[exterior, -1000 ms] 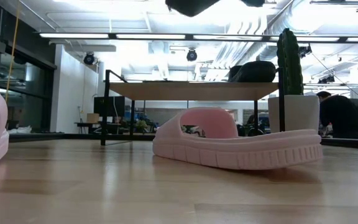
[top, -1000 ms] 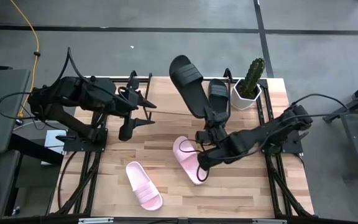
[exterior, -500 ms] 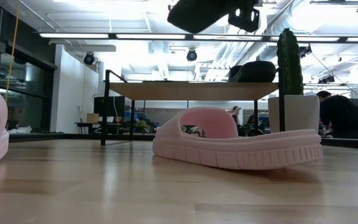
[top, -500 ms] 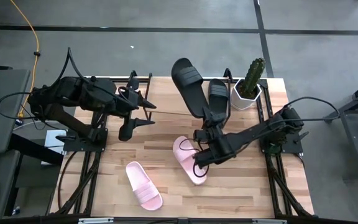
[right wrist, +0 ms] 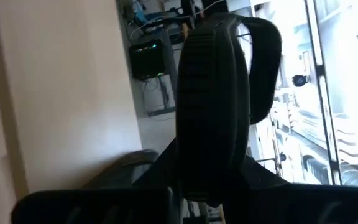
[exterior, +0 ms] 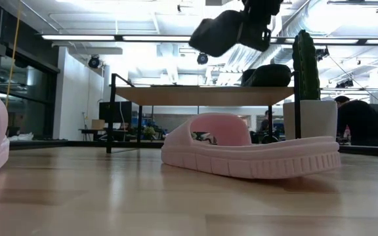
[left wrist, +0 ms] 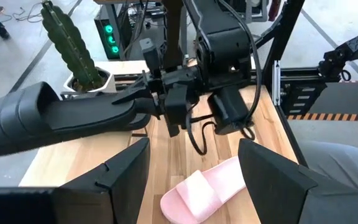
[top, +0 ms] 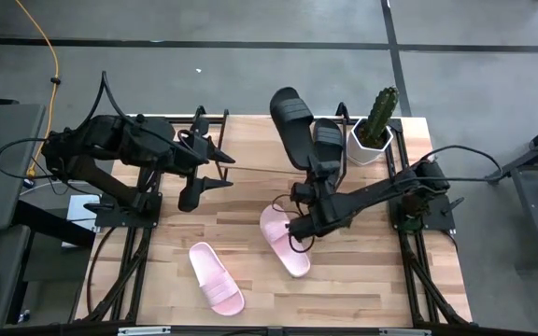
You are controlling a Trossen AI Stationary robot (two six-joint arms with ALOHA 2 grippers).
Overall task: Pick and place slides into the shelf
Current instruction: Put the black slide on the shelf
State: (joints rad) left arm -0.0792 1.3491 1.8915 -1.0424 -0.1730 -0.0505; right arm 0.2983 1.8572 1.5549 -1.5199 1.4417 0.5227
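Your right gripper (top: 308, 179) clamped on a black slide (top: 292, 129), raised mid-table — left gripper (top: 215, 171) parked left, fingers spread.

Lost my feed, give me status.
Right gripper shut on black slide, lifted near shelf. Left gripper open, idle. Cactus pot close by.

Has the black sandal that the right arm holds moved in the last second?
Yes. In the high view, the held black sandal has swung right, nearer the potted green cactus, and now overlaps the other black sandal.
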